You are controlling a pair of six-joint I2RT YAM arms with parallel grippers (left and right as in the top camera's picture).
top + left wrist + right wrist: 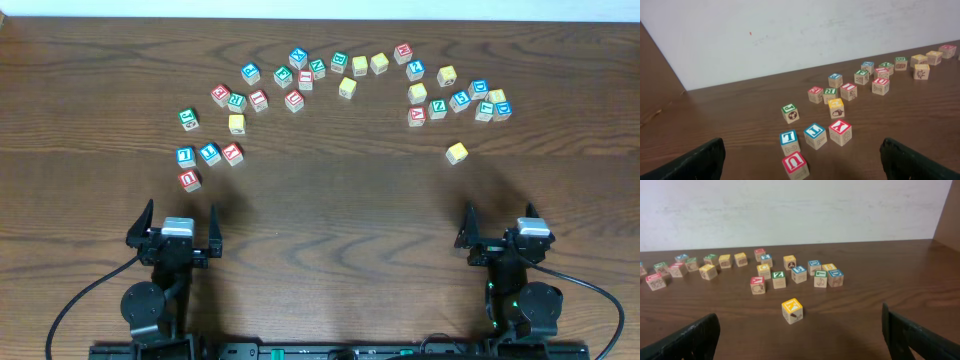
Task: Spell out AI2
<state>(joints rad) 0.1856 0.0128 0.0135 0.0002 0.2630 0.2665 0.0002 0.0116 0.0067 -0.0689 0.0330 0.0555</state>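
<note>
Wooden letter blocks lie in an arc across the far half of the brown table [330, 210]. A red block that reads like A [417, 115] is in the right cluster. A blue block that reads like I or T [185, 155] sits at the left, also in the left wrist view [789, 138]. I cannot pick out a 2 block. My left gripper [180, 222] is open and empty, just short of a red U block [189, 179] [794, 163]. My right gripper [497, 228] is open and empty, short of a lone yellow block [456, 152] [792, 309].
Beside the blue block are another blue block [814, 134] and a red Y block [840, 131]. A green J block [790, 112] and a yellow block [836, 106] lie farther out. The right cluster [799, 273] lies beyond the yellow block. A white wall stands behind the table.
</note>
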